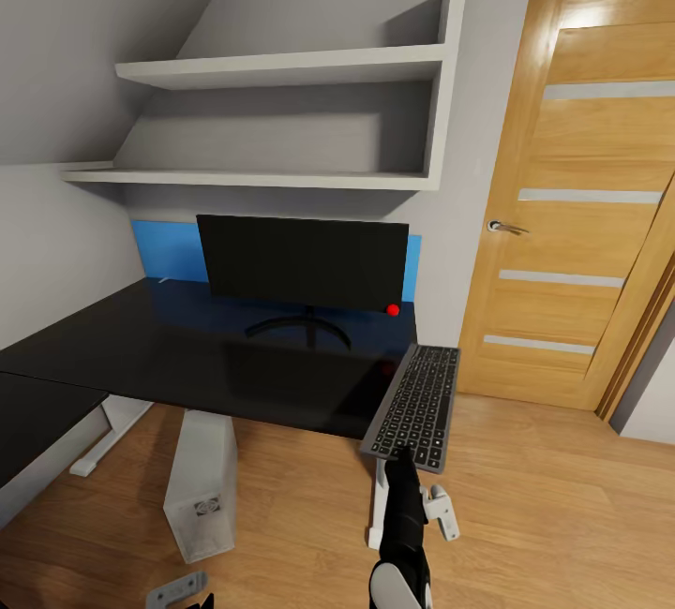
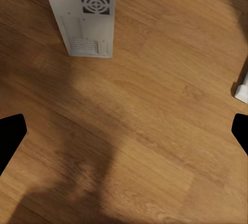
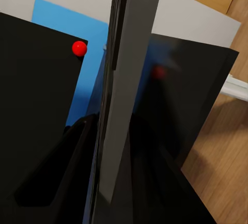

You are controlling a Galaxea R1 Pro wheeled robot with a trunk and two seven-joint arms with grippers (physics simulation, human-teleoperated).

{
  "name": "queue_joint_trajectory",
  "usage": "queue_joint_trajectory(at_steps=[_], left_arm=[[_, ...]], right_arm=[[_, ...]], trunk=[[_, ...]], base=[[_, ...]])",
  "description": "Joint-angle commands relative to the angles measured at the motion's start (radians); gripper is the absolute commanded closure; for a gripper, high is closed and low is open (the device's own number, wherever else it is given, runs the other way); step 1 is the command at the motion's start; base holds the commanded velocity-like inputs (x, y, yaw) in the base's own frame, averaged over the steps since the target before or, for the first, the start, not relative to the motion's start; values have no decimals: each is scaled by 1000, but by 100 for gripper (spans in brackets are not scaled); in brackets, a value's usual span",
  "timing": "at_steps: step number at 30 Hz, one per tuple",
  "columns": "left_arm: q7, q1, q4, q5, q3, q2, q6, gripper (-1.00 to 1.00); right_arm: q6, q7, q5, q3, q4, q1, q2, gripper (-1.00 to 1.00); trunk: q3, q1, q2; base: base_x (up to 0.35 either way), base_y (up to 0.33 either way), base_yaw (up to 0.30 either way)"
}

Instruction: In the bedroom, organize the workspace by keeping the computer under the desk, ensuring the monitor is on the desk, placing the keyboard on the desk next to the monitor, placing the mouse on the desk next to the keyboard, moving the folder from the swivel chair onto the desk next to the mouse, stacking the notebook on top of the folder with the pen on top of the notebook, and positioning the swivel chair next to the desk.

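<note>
Just ahead of the right end effector (image 1: 405, 455), clamped on its near edge, the keyboard (image 1: 415, 405) overhangs the surface (image 1: 187, 356). Let go early and it'll probably tip off. Left end effector (image 2: 124, 131) hangs open over floor.

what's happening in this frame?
The right end effector holds the keyboard by its near edge, with the far end over the right side of the black desk, near the monitor. The left end effector hangs open over bare floor. The computer stands on the floor at the desk's front edge.
</note>
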Motion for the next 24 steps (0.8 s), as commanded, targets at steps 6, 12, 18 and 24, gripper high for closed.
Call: queue_joint_trajectory(at_steps=[6, 12, 18, 24], left_arm=[[4, 0, -2, 10, 0, 0, 5, -100], [4, 0, -2, 10, 0, 0, 5, -100], [4, 0, -2, 10, 0, 0, 5, -100], [4, 0, -2, 10, -5, 0, 5, -100]], right_arm=[[-4, -5, 1, 3, -2, -1, 0, 100], [-3, -5, 1, 2, -2, -1, 0, 100], [-4, -5, 2, 2, -3, -1, 0, 100], [-4, -4, 1, 3, -5, -1, 0, 100]], trunk=[[-1, 0, -1], [-1, 0, -1], [-1, 0, -1], [-1, 0, -1]], base=[[0, 0, 0], [0, 0, 0], [0, 0, 0], [0, 0, 0]])
